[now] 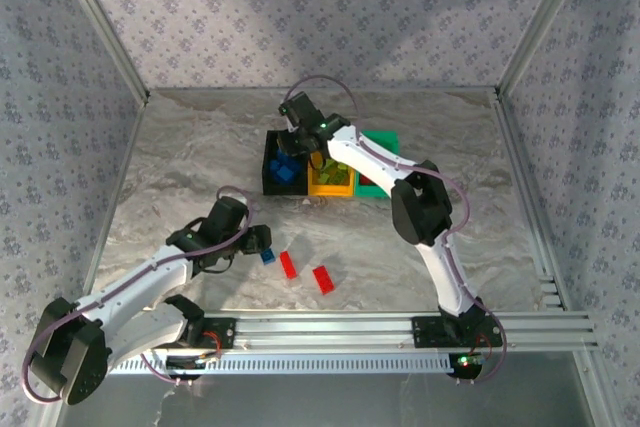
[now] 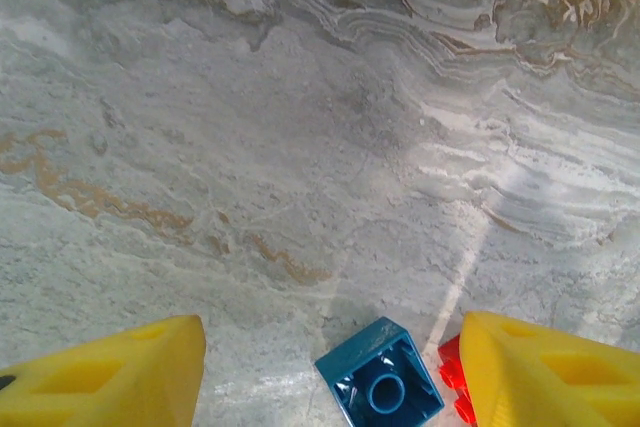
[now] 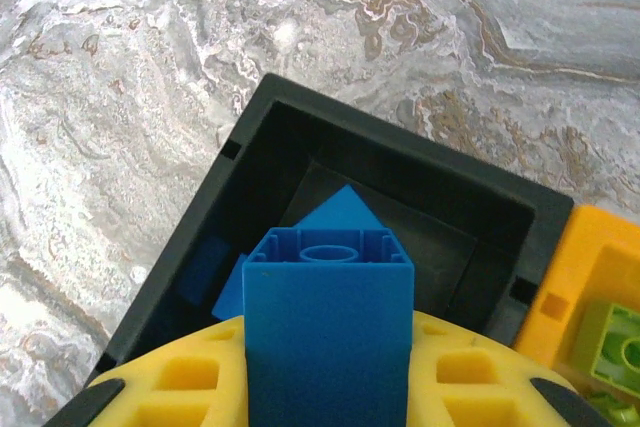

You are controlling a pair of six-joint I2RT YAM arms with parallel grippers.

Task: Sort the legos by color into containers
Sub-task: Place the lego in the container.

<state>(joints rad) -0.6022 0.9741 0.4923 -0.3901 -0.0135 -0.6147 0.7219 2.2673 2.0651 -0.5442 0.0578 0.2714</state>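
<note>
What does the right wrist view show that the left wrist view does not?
Right wrist view: the right gripper shut on a blue brick above the black bin, which holds blue bricks; beside it the orange-yellow bin with a lime green brick. Left wrist view: the left gripper open near a small blue brick lying on the table, a red brick peeking from behind one finger. Both: yellow fingers, marble table and a blue brick.
</note>
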